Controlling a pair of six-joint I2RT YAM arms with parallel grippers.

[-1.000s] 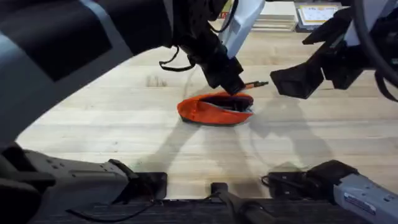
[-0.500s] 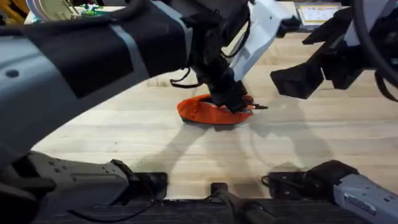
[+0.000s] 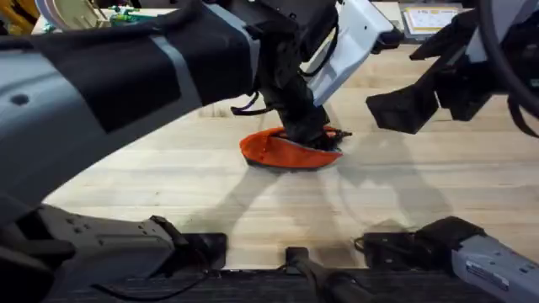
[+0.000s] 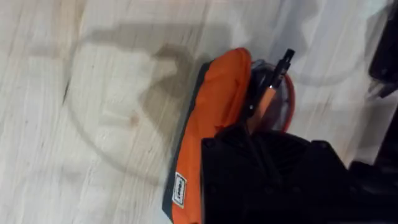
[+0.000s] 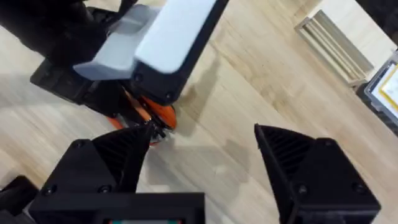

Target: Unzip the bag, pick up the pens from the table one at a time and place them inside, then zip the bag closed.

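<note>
One pen (image 4: pixel 268 93) we gripped in our left gripper (image 3: pixel 313 135), its tip inside the open bag (image 3: pixel 282 150); our right gripper (image 5: pixel 199 163) hung near, fingers wide, over the table (image 3: pixel 404 194).

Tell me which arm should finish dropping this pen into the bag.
Left. The left gripper is shut on the orange pen, already right over the open bag. The right gripper is open, holds nothing, and hangs off to the side, apart from the bag.
</note>
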